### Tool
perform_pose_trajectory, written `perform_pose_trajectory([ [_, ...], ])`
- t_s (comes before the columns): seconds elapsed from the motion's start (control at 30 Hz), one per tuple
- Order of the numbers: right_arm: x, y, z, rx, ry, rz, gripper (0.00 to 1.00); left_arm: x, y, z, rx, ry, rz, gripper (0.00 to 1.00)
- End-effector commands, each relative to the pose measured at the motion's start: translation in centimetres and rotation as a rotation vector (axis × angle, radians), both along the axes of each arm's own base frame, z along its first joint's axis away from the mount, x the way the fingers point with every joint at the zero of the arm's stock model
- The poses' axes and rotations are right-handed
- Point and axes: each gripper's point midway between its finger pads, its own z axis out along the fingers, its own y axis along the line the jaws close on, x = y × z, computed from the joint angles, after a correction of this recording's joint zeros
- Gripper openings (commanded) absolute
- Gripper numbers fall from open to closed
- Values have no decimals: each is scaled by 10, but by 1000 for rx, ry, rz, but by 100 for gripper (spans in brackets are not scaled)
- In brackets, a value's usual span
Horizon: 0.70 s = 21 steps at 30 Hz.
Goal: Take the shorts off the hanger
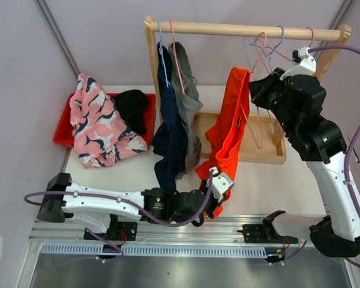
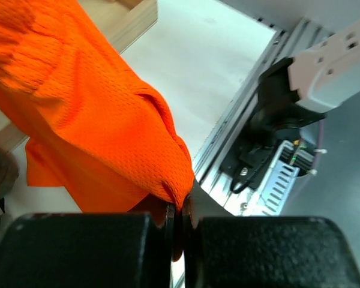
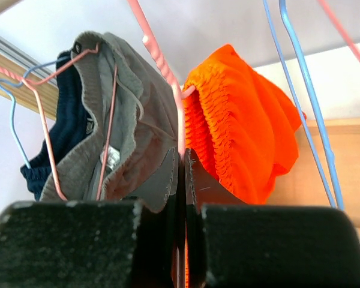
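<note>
The bright orange shorts (image 1: 228, 129) hang from a pink wire hanger (image 3: 162, 66) under the wooden rod (image 1: 246, 29). My left gripper (image 1: 219, 187) is shut on their bottom hem; in the left wrist view the orange cloth (image 2: 90, 120) runs down into the closed left gripper (image 2: 181, 207). My right gripper (image 1: 254, 90) is shut on the pink hanger's wire, next to the orange waistband (image 3: 246, 138). Grey shorts (image 1: 189, 102) and navy shorts (image 1: 168, 138) hang on hangers at the rod's left end. The pink patterned shorts (image 1: 96, 129) and black shorts (image 1: 132, 108) lie in the red tray.
The red tray (image 1: 65, 129) sits at the table's left. Several empty wire hangers (image 1: 264, 48) hang at the rod's right end, close to my right arm. The rack's wooden base (image 1: 264, 157) lies under the orange shorts. A metal rail (image 2: 228, 150) edges the near side.
</note>
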Motion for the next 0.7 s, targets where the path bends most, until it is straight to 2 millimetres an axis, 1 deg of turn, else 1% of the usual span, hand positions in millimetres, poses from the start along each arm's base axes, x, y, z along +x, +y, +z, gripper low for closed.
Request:
perform_pose_trajectory([
  [0.0,-18,-12,59,127,-155,-4,0,5,-14,8,-33,8,48,0],
  [0.03,-22,-11,56,146,-140,6,0,18,-15,11,-33,0,81,0],
  [0.1,-35,-12,45,161,-98,27,0,37,-19,20,-34,-8,123,0],
  [0.13,-42,-9,38,171,-74,54,0,59,-15,27,-41,-17,177,0],
  [0.17,-44,-5,19,183,-14,67,0,71,-16,48,-77,-26,201,0],
  [0.2,-56,-6,16,198,-4,87,0,82,-15,54,-82,-32,222,0],
  [0.23,-63,-1,9,205,22,120,0,106,-7,57,-69,-45,269,0],
  [0.27,-69,-1,-2,213,60,129,0,118,-7,84,-117,-55,293,0],
  [0.3,-75,-1,-10,212,78,143,0,130,-6,84,-104,-61,314,0],
  [0.33,-80,0,-13,213,91,156,0,154,3,95,-101,-67,360,0],
  [0.37,-84,-2,-18,205,106,156,0,164,5,111,-120,-75,381,0],
  [0.4,-87,-4,-15,203,97,160,0,173,8,110,-106,-75,398,0],
  [0.43,-89,-5,-12,199,90,159,0,187,12,118,-104,-87,419,0],
  [0.5,-90,-8,-4,177,76,159,0,191,14,124,-108,-96,428,0],
  [0.53,-88,-8,12,179,49,158,0,191,16,122,-101,-95,433,0],
  [0.57,-87,-9,17,167,42,156,0,189,16,122,-115,-80,429,0],
  [0.6,-85,-10,25,148,22,154,0,185,17,102,-85,-56,418,0],
  [0.63,-79,-9,41,146,-7,151,0,177,18,106,-118,-33,405,0],
  [0.67,-75,-7,48,136,-21,151,0,171,19,105,-125,-23,394,0],
])
